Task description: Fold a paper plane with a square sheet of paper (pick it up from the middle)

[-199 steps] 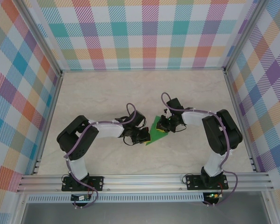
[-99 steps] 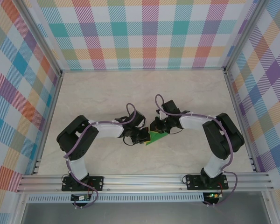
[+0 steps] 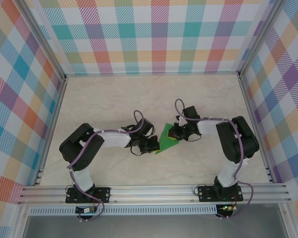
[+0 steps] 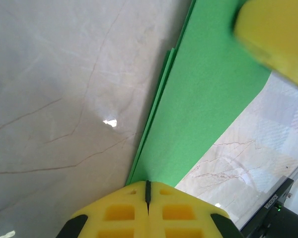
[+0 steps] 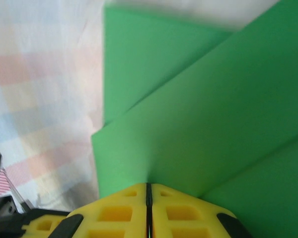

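At centre of desk [image 3: 114,99], a little toward 6 o'clock.

Left hand [image 4: 148,191]: clenched on the green paper [image 3: 165,143], gripping its 8 o'clock edge, where doubled layers show.

Right hand [image 5: 149,191]: clenched on the same paper from 2 o'clock, over stacked creased flaps.

Paper: folded angular piece spanning between both hands. Whether it rests on the desk cannot be told.

Risks, as judged:
- Hands pulling apart would tear the thin sheet or skew the crease.
- Uneven grip would let layers slide out of line.
- One hand letting go early would let a flap spring open.
- Pressing down could crumple it.
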Controlling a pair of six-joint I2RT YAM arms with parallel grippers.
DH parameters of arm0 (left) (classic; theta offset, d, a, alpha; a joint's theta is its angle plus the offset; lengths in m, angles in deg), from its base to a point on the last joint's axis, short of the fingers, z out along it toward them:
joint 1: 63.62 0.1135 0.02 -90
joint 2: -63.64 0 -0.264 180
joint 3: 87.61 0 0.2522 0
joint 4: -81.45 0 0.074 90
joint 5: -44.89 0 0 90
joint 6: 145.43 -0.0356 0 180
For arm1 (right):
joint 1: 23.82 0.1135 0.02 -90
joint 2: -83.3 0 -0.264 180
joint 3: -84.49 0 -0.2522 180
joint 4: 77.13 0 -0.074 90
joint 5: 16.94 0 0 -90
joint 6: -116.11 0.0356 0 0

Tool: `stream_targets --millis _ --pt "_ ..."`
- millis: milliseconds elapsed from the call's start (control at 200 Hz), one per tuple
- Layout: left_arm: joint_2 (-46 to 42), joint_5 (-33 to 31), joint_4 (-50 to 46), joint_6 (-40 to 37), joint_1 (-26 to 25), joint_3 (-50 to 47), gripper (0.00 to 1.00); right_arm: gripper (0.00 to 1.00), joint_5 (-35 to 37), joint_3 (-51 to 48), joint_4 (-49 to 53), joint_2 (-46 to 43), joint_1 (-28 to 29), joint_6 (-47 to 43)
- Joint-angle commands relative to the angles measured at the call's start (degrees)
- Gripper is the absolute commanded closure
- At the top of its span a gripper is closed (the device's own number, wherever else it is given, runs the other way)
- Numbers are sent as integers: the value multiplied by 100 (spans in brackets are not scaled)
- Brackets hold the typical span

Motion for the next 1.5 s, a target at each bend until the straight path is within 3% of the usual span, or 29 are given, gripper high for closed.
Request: stream_targets --millis 0,175,340,500,615,685,840,1040,1125,1500 --pt "67 -256 -1110 60 4 -449 100 90 422 175 -95 316 -491 -84" --pt "21 -212 -1010 76 2 -479 100 91 592 623 179 570 -982 131" --pt "-15 -202 -1002 -101 2 -219 100 89 574 699 312 122 -1127 174" --pt "-40 -142 -909 -194 -1 282 100 78 147 391 327 -576 -1101 391" --pt "-152 -200 -929 -270 22 716 83 65 -179 -7 201 -1037 -997 653" --pt "-271 -365 -1028 -331 49 951 68 54 -342 -215 132 -1258 -892 798" --pt "-536 -987 -1283 -432 177 1183 42 43 -570 -482 -30 -1454 -584 1094" --pt "-708 -1514 -1538 -534 401 1205 17 41 -491 -547 -362 -1129 -160 1376" --pt "-742 -1609 -1615 -538 471 1198 1 43 -555 -513 -616 -896 -22 1484" --pt "-1027 -1460 -1570 -311 808 860 0 56 -571 -321 -992 -330 389 1516"
